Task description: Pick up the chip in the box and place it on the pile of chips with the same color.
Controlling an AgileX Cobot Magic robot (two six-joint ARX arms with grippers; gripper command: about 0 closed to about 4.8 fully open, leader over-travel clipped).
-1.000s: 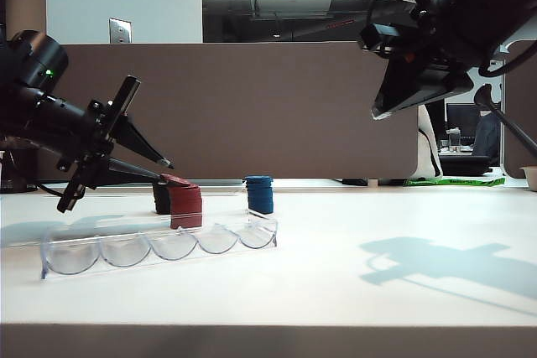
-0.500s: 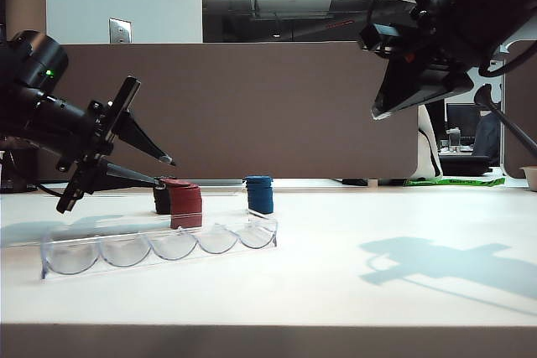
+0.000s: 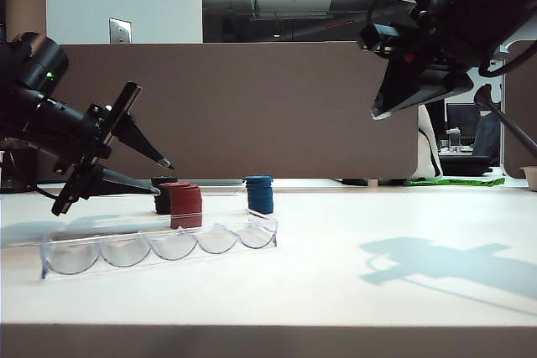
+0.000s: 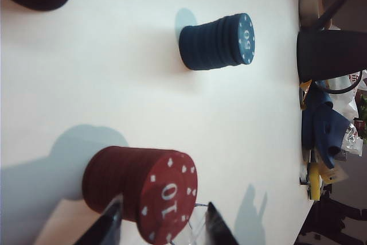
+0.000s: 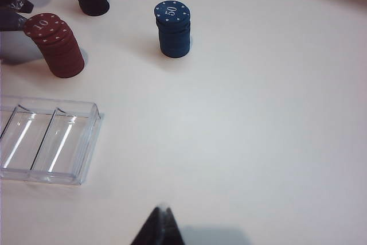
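While the left tool [image 3: 159, 178] is held with its jaws spread wide just beside the red pile [image 3: 185, 204], nothing is gripped by it. The chip [image 4: 167, 195] marked "10" is seen lying on top of that pile, slightly off-centre. The box [image 3: 159, 246] is set near the front edge of the tabletop [image 3: 352, 291], its slots bare. The right tool [image 5: 158, 229] is raised above the tabletop's right side; its jaws appear closed on nothing.
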